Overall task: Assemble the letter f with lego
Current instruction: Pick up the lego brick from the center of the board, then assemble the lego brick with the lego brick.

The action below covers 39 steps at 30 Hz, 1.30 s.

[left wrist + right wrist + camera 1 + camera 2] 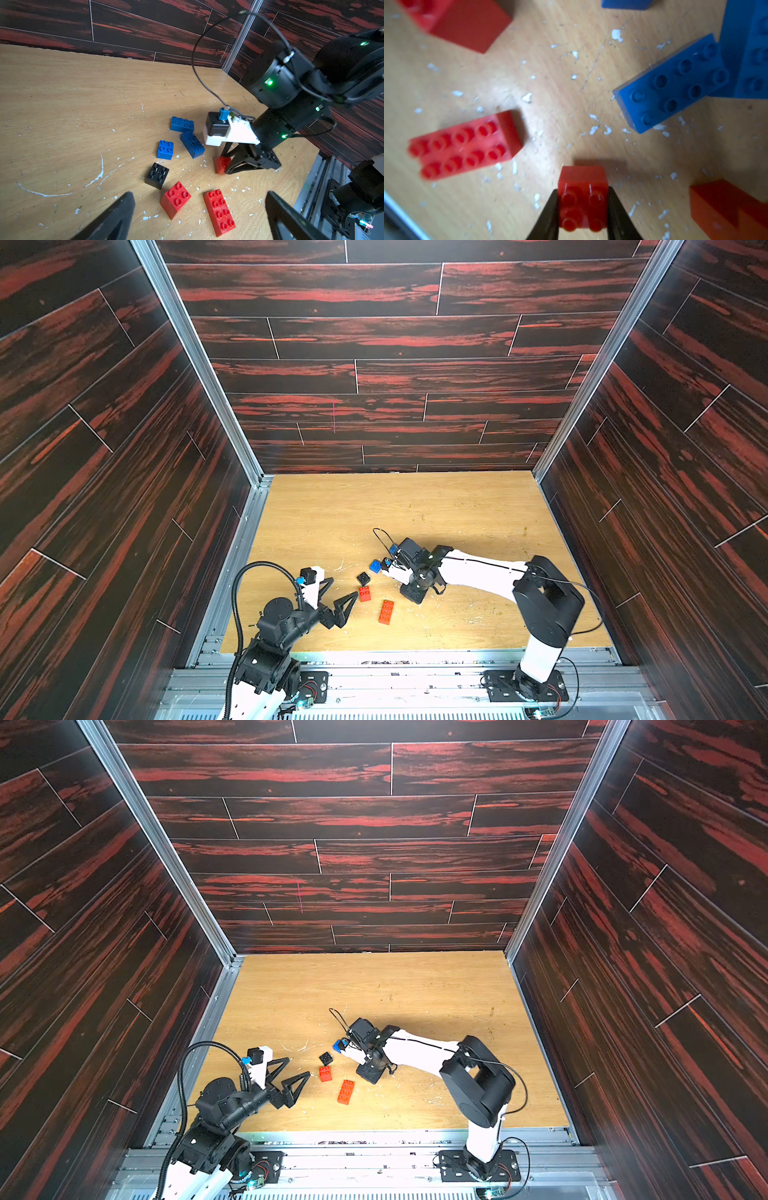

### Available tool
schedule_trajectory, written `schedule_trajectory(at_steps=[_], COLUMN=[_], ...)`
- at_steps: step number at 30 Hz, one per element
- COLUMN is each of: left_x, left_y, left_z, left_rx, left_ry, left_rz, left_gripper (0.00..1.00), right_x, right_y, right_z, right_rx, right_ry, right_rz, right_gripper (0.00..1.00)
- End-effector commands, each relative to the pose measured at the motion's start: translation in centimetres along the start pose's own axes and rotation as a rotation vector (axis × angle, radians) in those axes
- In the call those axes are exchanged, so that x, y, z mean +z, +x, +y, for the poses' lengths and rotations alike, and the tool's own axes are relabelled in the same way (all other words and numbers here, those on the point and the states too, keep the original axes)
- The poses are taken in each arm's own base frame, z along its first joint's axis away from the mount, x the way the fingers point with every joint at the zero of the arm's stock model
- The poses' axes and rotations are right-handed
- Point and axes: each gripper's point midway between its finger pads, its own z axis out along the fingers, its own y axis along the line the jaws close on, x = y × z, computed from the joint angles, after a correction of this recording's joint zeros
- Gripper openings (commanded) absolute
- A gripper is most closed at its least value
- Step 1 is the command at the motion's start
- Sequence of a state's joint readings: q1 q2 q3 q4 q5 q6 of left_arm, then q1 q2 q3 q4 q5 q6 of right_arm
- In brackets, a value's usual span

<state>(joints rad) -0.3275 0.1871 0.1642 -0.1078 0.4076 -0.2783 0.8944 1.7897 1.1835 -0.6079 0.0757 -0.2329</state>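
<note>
Right claw (583, 190), clamped on red brick (582, 178)

A blue oblong (182, 124) lay studs up, touching a 2nd blue oblong (192, 143) set at an angle. Just beside them sat a blue square (165, 149), then a black square (157, 175), a red square (176, 199) and a red oblong (219, 212), all apart on the desk (62, 104). A small red square (583, 199) sat clamped in the right pincer (583, 190); another red brick (726, 207) lay near it.
</note>
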Motion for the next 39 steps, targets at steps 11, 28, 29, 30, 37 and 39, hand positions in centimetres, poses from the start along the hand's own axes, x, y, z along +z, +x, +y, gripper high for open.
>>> schedule_trajectory(at_steps=[11, 28, 29, 30, 37, 39], left_x=[0.0, 0.0, 0.0, 0.0, 0.0, 0.0], left_y=[0.3, 0.3, 0.3, 0.3, 0.3, 0.3], left_z=[0.1, 0.1, 0.1, 0.1, 0.1, 0.1], left_rx=[0.001, -0.001, 0.000, 0.000, 0.000, -0.001], left_ry=[-0.003, -0.006, -0.004, -0.004, -0.006, -0.007], left_rz=[0.007, 0.006, 0.006, 0.005, 0.004, 0.006], left_gripper=[1.00, 1.00, 1.00, 1.00, 1.00, 1.00], right_x=[-6.8, -10.9, -11.1, -11.2, -10.9, -10.8], right_y=[1.1, 1.5, 1.4, 1.3, 1.7, 1.5], right_z=[-0.9, -6.8, -6.9, -7.0, -8.5, -8.7], right_rx=[-0.210, -0.239, -0.250, -0.259, -0.253, -0.261], right_ry=[-0.072, -0.058, -0.066, -0.072, -0.083, -0.082], right_rz=[-0.075, -0.244, -0.256, -0.271, -0.236, -0.235], right_gripper=[0.27, 0.28, 0.28, 0.28, 0.28, 0.28])
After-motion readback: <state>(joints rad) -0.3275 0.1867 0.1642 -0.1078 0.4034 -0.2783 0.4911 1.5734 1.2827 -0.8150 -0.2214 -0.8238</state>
